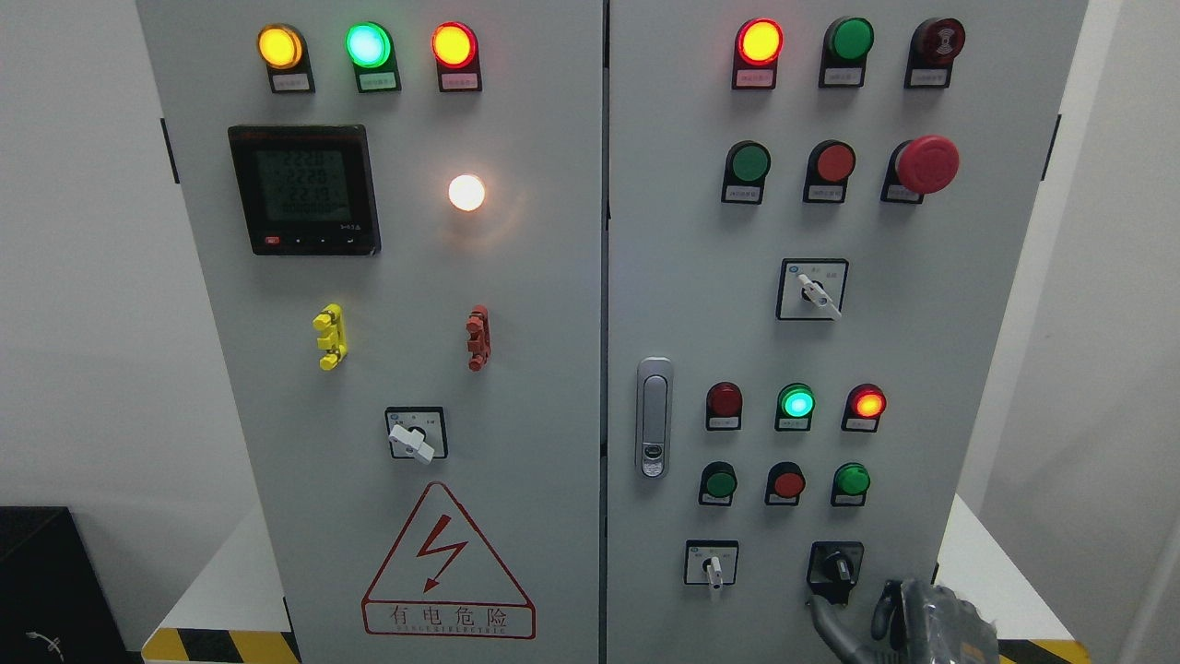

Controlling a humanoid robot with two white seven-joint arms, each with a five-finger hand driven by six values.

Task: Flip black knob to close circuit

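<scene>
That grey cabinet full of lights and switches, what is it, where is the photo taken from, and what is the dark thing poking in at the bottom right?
The photo comes from a camera on a humanoid robot's head, facing an electrical control cabinet. Its two doors carry lamps, several glowing, push buttons, a red emergency stop button, a digital meter and a few rotary switches. The dark thing is the robot's right hand, coming in from the lower right. One finger reaches up just under the black knob, the switch it should turn. It holds nothing yet. The left hand is out of view.
</scene>
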